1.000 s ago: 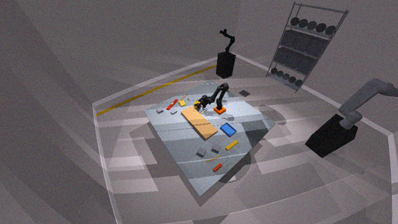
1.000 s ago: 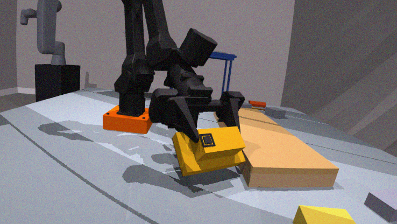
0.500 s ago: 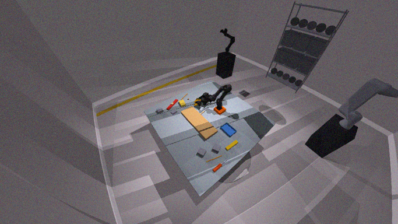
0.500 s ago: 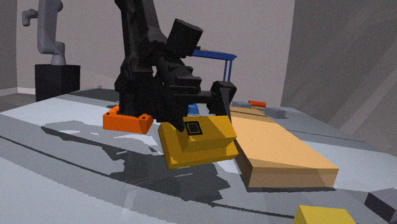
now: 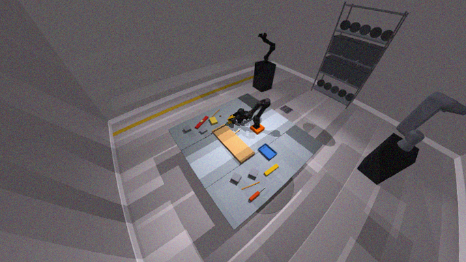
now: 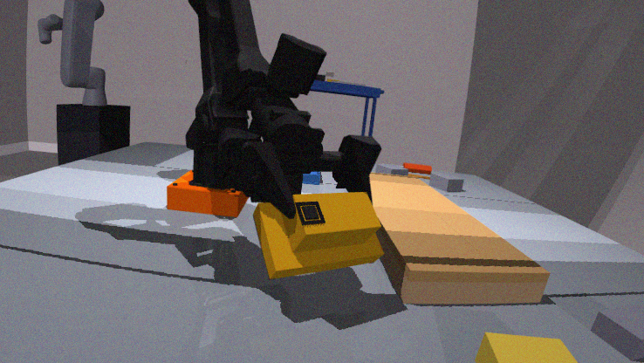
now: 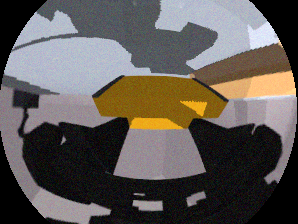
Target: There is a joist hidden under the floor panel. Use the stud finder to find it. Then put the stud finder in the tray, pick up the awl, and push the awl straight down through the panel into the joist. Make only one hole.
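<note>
The yellow stud finder [image 5: 231,119] [image 6: 338,218] [image 7: 155,95] is tilted and held in the air beside the near end of the floor panel in the exterior view. My gripper [image 6: 331,206] [image 7: 159,116] is shut on it, with a finger on each side. The tan floor panel [image 5: 232,142] [image 6: 433,218] lies flat; no hole can be made out in it, and the joist is hidden. The blue tray [image 5: 267,151] [image 6: 311,178] shows no object in it. The awl [image 5: 254,196] [image 6: 417,167], with its red-orange handle, lies on the table beyond the panel's far end in the exterior view.
Near the awl lie an orange stick [image 5: 250,186], a yellow bar [image 5: 271,169] and grey blocks [image 5: 236,178] [image 5: 253,173]. By the panel's other end are a yellow block [image 5: 213,120] [image 6: 525,346], a red bar [image 5: 201,121] and small grey blocks [image 5: 186,130]. The arm's orange base [image 5: 257,128] [image 6: 202,199] stands beside the panel.
</note>
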Controlling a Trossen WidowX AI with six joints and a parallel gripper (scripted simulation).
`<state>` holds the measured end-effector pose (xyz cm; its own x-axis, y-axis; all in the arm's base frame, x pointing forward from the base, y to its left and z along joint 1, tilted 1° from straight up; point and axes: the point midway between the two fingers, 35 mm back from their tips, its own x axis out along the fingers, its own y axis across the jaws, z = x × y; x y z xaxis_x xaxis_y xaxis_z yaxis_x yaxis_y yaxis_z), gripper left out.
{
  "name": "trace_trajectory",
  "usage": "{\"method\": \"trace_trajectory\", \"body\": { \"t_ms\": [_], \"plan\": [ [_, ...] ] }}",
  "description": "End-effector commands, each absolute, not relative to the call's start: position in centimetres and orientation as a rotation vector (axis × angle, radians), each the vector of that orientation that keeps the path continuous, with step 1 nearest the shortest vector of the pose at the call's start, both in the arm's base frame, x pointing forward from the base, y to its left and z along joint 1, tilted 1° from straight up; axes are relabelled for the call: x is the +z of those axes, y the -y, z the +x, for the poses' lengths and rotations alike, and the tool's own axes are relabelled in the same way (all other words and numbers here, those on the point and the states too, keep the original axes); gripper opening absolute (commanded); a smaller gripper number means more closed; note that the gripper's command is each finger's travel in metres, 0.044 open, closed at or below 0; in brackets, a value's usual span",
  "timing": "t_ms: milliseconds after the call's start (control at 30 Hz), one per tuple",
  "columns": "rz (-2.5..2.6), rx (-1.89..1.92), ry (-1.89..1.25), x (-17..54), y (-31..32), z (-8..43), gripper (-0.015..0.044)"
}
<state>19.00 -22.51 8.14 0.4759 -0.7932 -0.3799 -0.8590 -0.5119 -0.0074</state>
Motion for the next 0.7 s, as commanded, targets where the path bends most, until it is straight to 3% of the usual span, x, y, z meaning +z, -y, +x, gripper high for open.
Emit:
{"method": "trace_trajectory", "body": {
  "t_ms": [0, 667],
  "plan": [
    [-2.533, 0.484, -1.429, 8.1, 22.5, 19.1, 0.0],
    [-2.527, 0.489, -1.43, 6.8, 22.5, 19.1, 0.0]
  ]
}}
